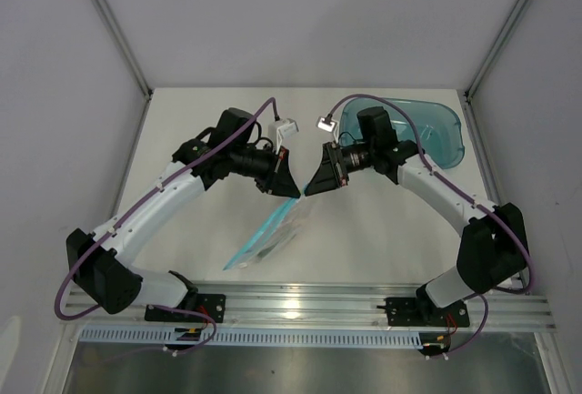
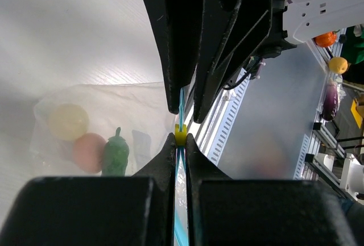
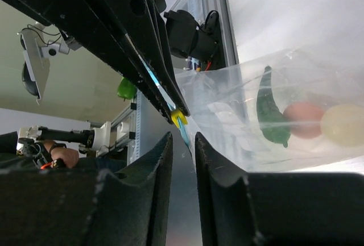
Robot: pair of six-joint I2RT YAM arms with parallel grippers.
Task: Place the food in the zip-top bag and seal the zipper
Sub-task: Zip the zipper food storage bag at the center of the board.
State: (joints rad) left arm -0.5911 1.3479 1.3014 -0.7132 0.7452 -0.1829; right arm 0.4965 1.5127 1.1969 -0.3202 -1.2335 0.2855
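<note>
the left hand (image 2: 180,141) is pressed together on the zipper (image 2: 181,109), its two black fingers pinching the light blue strip just behind a small yellow slider (image 3: 179,116). the right hand (image 3: 183,136) faces it tip to tip over the middle of the tabletop (image 1: 364,248). its fingers stand a little apart, one on each side of the same blue strip, with a narrow gap showing between them, so they are not clamped on it.

the zip-top bag (image 3: 239,104) hangs from the left hand's grip, and in the top view it slants down from the two hands toward the near-left of the tabletop. whether its low end touches the surface i cannot tell.

all the food is inside the clear plastic, bunched together away from the zipper. the dark green cucumber-like piece (image 3: 270,112) sits nearest the strip, the peach-pink egg (image 3: 304,120) touches it, and the cream-white round piece (image 3: 343,125) is right beside the egg on its other side.

a translucent teal tub (image 1: 436,135) lies at the far right of the tabletop, behind the right arm and well apart from the bag.
</note>
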